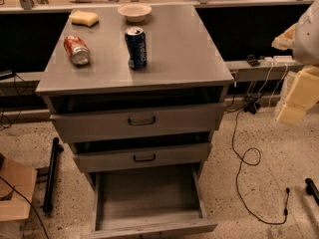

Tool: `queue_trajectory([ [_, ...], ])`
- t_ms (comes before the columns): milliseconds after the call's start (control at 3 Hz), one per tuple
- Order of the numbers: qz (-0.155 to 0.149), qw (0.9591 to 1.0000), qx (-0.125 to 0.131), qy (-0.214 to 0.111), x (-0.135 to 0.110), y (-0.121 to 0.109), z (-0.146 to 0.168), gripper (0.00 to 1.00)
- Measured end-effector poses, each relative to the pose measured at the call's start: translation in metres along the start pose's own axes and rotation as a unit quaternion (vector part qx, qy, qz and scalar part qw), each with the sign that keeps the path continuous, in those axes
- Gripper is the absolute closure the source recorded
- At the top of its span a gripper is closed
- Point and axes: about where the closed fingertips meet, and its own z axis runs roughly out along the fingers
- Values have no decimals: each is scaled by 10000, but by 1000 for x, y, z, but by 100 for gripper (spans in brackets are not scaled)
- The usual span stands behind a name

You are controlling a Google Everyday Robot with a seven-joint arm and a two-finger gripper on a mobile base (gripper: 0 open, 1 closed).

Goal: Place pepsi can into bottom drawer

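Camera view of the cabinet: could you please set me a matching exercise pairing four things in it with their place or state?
Things:
1. pepsi can
2. red soda can
3. bottom drawer
4. gripper

Place or state:
A. pulled open, below the two upper drawers
B. lying on its side on the cabinet top
C. at the right edge of the view, off the cabinet
D. standing upright on the cabinet top

Pairs: 1-D, 2-B, 3-A, 4-C.
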Motion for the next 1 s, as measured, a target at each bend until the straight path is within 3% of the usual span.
queue_trajectory([
  [333,0,10000,0,0,0,0,0,0],
  [667,-108,9992,6,-379,-20,-10,12,0],
  [1000,-412,9922,-55,-1178,-68,-39,35,0],
])
